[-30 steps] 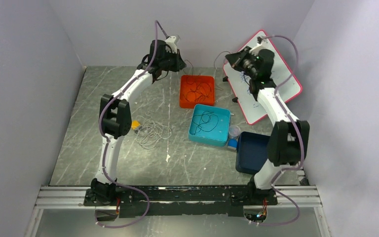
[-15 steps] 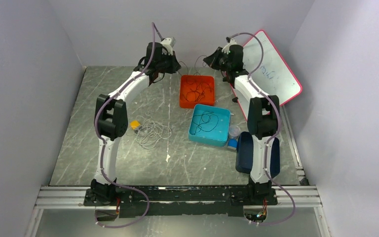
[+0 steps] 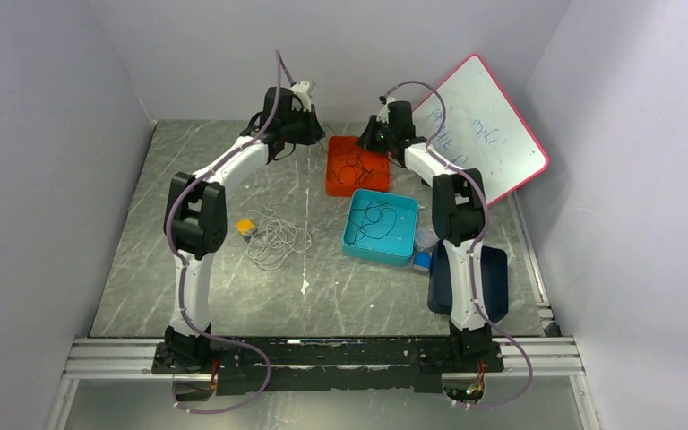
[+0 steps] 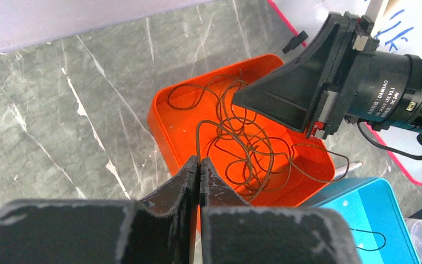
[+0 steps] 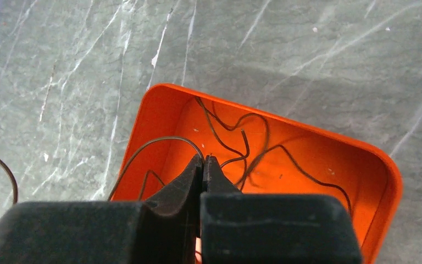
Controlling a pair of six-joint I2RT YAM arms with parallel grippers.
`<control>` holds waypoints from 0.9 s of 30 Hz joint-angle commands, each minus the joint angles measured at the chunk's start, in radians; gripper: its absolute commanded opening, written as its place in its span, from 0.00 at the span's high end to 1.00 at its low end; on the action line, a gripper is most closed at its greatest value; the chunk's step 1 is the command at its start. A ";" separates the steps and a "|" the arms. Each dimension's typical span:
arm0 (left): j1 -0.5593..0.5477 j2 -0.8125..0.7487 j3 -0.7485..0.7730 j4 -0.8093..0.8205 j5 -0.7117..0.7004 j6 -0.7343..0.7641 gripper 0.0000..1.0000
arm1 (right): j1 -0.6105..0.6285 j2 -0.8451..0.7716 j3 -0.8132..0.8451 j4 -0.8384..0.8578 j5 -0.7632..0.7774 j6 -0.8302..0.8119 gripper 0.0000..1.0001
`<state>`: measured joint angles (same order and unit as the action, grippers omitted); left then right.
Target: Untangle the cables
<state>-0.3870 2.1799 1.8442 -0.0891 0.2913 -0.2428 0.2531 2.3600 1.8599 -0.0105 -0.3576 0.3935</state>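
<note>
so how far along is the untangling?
Looks done: one black cable lies alone in the teal tray, and a white cable sits apart on the table. In hand: left claw and right claw are each shut on a strand of the dark tangle in the orange tray. Left: that tangle's crossing loops need separating.

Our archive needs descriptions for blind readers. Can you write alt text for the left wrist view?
The left fingers pinch shut on a thin dark cable rising from a tangle in an orange tray on a marbled table. The right arm's fingers point in over the tray from the upper right; a teal tin is at the lower right.
</note>
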 commanded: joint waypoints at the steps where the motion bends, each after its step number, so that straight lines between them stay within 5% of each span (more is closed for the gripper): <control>1: 0.007 -0.070 -0.043 0.048 -0.006 0.016 0.93 | 0.036 0.020 0.071 -0.086 0.110 -0.106 0.99; 11: 0.007 -0.118 -0.139 0.059 -0.038 0.022 0.93 | 0.072 -0.029 0.045 -0.130 0.228 -0.169 0.78; 27: 0.008 -0.055 -0.011 -0.023 -0.045 0.012 0.93 | 0.041 -0.248 -0.089 -0.148 0.248 -0.174 0.39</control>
<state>-0.3840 2.1086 1.7615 -0.1040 0.2615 -0.2352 0.3149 2.1784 1.8214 -0.1455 -0.1184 0.2237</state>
